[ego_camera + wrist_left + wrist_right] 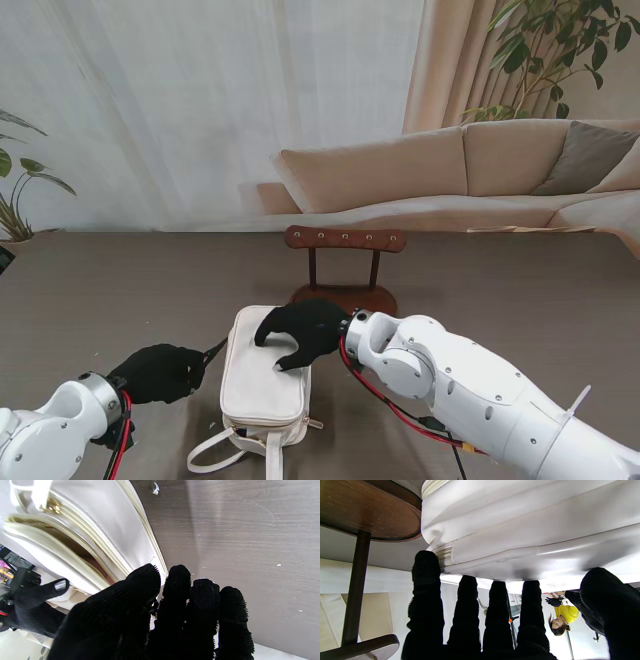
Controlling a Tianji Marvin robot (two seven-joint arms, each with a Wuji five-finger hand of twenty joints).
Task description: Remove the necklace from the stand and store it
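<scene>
Resting spread on top of a cream leather handbag point(263, 380), the black-gloved right hand point(305, 332) presses it flat, likely to steady it; its fingers point(426, 580) are apart and grasp nothing. The left hand point(158, 373) sits at the bag's left edge, fingers bunched on what seems a dark zipper pull point(214, 349), probably working the zip. Just beyond the bag stands a dark wooden two-post jewellery stand point(344, 270), its pegs bare. The necklace is not visible; presumably it is already inside.
</scene>
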